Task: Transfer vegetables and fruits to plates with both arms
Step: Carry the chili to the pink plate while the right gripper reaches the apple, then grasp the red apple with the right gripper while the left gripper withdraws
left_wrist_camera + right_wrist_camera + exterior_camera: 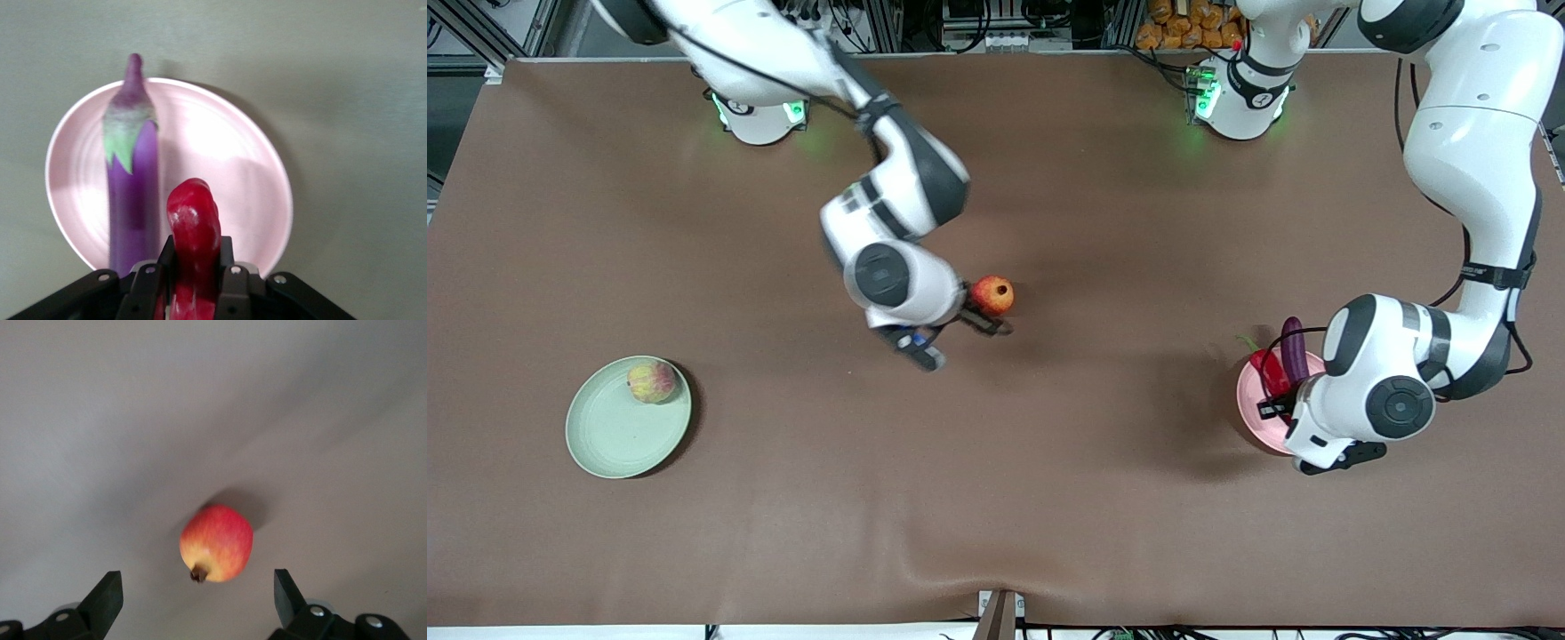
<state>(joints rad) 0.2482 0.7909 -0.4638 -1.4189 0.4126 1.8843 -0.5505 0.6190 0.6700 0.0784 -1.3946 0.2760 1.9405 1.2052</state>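
Over the pink plate [1254, 418], at the left arm's end of the table, the left gripper [195, 283] is clamped on the red chili pepper [193, 247]. The left wrist view shows both fingers pressed against the pepper's flanks, with its rounded red end sticking out past the fingertips above the plate surface. Front view: pepper [1267, 369] visible at about 11 o'clock on the plate, green stem pointing away from the front camera; most of the plate is hidden under the left arm's wrist.

Purple eggplant [132, 180] lies on the pink plate, just beside the held pepper. Its blunt purple end overhangs the rim at roughly 12 o'clock as the front view [1294, 348] shows it.

Near table centre, the right gripper [199, 597] has its jaws spread wide, one finger on each side of the pomegranate [217, 543], neither seen touching it. The fruit sits on the brown table [1049, 498], dark calyx stub turned toward the wrist camera. Front view: pomegranate [993, 294] shows at the 2 o'clock edge of the right arm's wrist.

Mint green plate [618, 440] rests toward the right arm's end of the table, nearer the front camera than the pomegranate. The pale yellow-pink ribbed fruit [651, 381] sits in it at about 1 o'clock, close to the rim.
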